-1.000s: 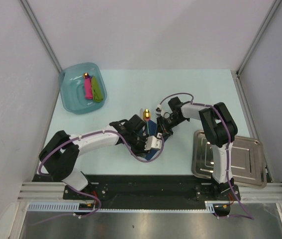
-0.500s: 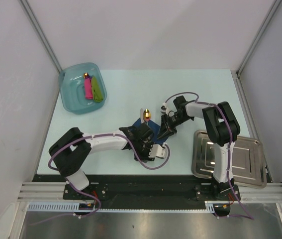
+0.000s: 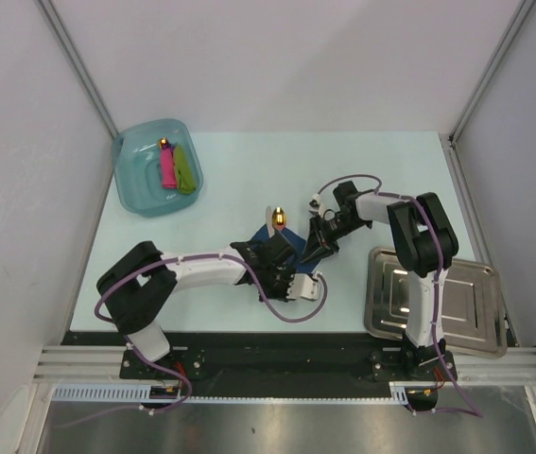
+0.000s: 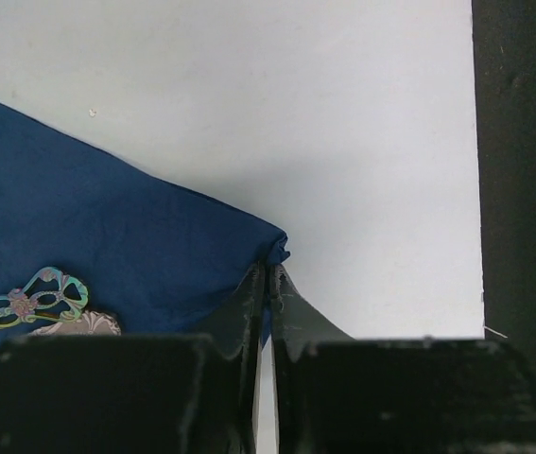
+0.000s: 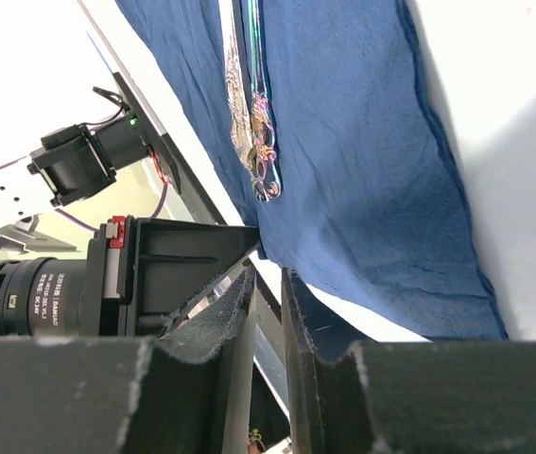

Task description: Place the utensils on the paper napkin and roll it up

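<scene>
just pinched the left gripper [image 4: 269,276] shut on a corner of the paper napkin [image 4: 107,227]; half open a moment ago. looks ready to start the roll. paper napkin flat near the middle of the tabletop [image 3: 230,180], utensils [image 5: 253,132] lying on it. left arm stretched low from the near left corner. right gripper [image 5: 266,279] narrow at the other edge; cannot tell if holding.

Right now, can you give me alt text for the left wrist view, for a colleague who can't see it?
The left gripper is closed on a corner of the navy paper napkin, which lies on the pale table. An ornate iridescent utensil handle rests on the napkin at lower left.
</scene>
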### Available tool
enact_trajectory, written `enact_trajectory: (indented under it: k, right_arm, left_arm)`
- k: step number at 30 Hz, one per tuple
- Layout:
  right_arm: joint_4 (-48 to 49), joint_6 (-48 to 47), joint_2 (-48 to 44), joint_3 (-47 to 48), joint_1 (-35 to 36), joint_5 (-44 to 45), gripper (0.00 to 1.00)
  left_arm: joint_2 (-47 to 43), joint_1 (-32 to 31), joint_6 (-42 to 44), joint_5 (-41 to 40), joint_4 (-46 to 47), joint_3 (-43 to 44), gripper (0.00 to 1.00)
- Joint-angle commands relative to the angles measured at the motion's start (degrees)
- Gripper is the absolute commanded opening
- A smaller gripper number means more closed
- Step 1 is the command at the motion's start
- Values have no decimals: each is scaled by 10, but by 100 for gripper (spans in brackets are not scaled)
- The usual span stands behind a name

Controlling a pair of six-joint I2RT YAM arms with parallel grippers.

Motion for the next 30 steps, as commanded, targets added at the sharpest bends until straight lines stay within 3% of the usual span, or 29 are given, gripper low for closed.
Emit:
enact_trajectory:
  k: [1, 15, 30]
  right_arm:
    - [-10, -14, -21, 2, -4, -6, 21]
    - [-7, -12, -29, 5, -4, -18, 20]
    - [-15, -17, -38, 0, 9, -34, 20]
  left_arm:
    - [-11, 22, -7, 38, -18, 19, 5]
    - [23, 150, -30, 161, -109, 138, 4]
    - [101, 206, -145, 127, -63, 196, 3]
